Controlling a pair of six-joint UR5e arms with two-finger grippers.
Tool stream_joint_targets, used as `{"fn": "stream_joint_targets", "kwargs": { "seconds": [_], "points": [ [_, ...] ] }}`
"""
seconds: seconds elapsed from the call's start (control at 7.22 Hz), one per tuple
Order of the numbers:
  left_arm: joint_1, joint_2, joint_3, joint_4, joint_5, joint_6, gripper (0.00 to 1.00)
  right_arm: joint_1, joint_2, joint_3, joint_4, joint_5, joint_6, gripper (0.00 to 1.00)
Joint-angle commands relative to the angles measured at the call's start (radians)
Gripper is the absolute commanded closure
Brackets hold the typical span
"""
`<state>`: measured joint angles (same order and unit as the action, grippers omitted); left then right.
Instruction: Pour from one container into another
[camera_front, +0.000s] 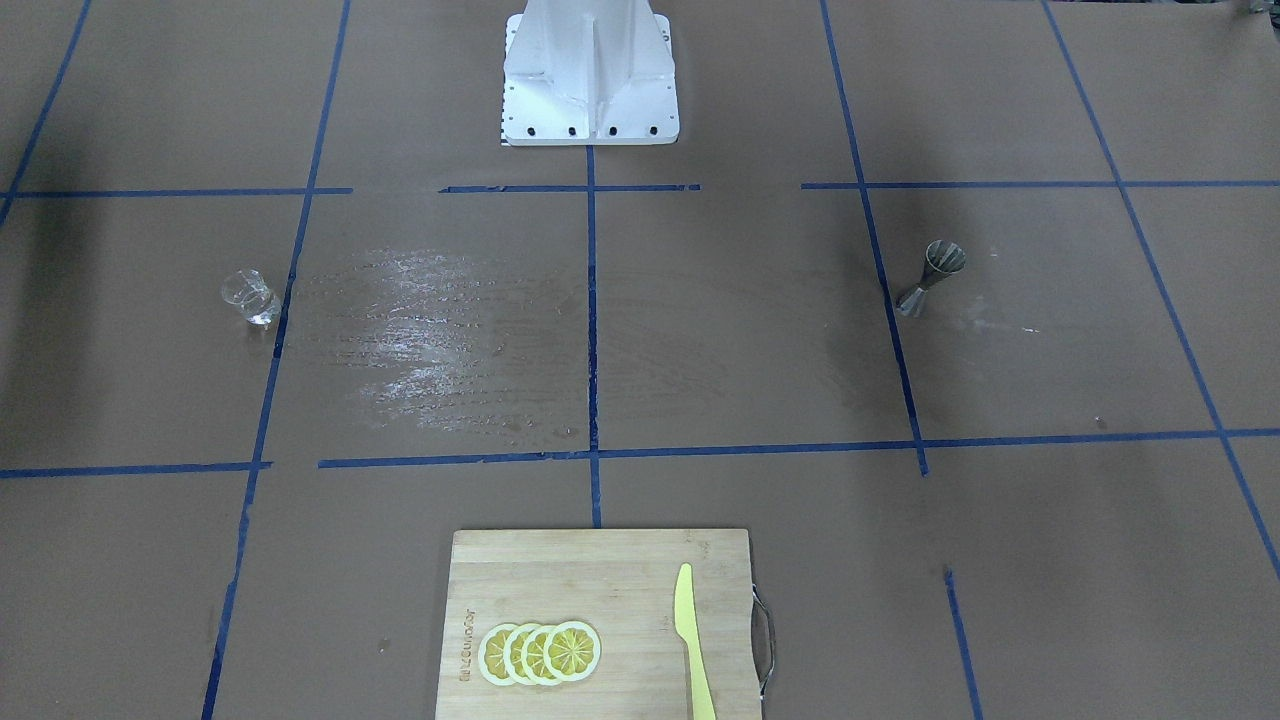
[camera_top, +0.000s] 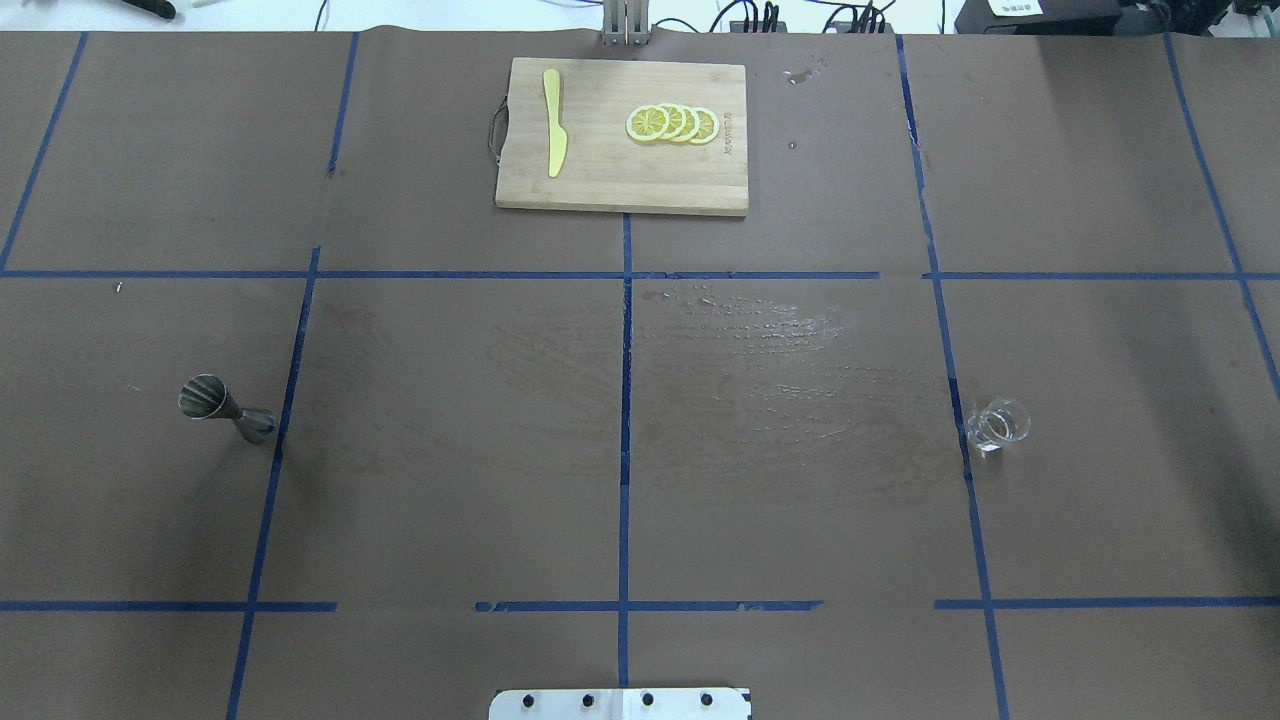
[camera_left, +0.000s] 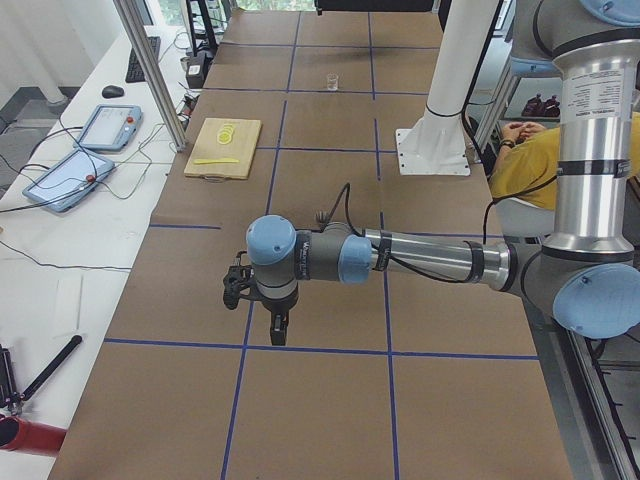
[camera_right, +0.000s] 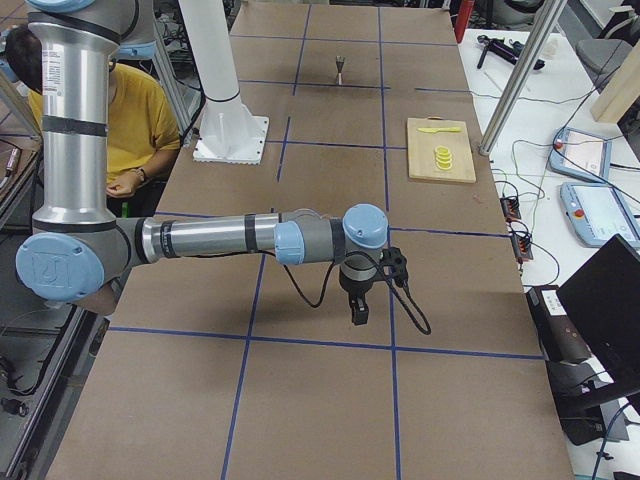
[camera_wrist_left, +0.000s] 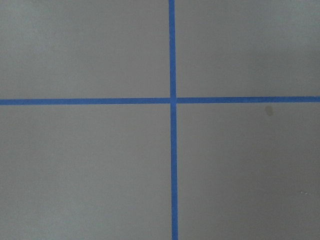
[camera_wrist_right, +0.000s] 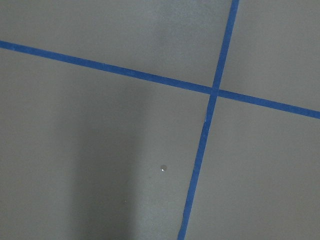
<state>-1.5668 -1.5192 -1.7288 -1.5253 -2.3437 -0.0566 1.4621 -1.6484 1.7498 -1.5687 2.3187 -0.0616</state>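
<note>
**Brown-papered table: two vessels upright and well apart, both my arms outboard**

The table (camera_top: 450, 480) is covered in brown paper and gridded with blue tape (camera_top: 624, 440). A smeared, glistening patch (camera_top: 770, 330) lies near its middle. The glass cup (camera_top: 997, 424) stands upright on my right half, just beside a tape line. The jigger (camera_top: 225, 408) stands upright on my left half, well apart from the glass, with its long axis vertical.

The coming move turns on side. The glass lies inboard of my right gripper (camera_right: 357, 310), towards the table's centre, so my right arm is the nearer one to it. My left gripper (camera_left: 279, 328) is the nearer one to the jigger. Both grippers point down over bare paper and touch nothing. Only the end cameras show them, so I cannot tell whether the fingers are parted or closed.

The overhead and front views fix both vessels against the grid but show neither arm. The wrist views show only tape crossings. I cannot tell whether the glass holds liquid. At the far edge lies a cutting board (camera_top: 600, 190) carrying lemon slices (camera_top: 672, 123) and a yellow knife (camera_top: 554, 135).
</note>
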Motion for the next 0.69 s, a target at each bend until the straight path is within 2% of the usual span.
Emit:
{"fn": "stream_joint_targets", "kwargs": {
  "seconds": [0.0, 0.28, 0.55],
  "points": [
    [0.001, 0.002, -0.049, -0.001, -0.002, 0.012, 0.00, -0.002, -0.001, -0.007, 0.001, 0.001, -0.001, 0.00],
    [0.005, 0.005, -0.048, -0.012, 0.010, 0.011, 0.00, -0.002, -0.001, -0.007, 0.001, 0.011, 0.000, 0.00],
    [0.010, -0.037, -0.045, -0.015, 0.011, 0.011, 0.00, -0.002, -0.001, -0.006, 0.003, 0.041, 0.002, 0.00]
  ]
}}
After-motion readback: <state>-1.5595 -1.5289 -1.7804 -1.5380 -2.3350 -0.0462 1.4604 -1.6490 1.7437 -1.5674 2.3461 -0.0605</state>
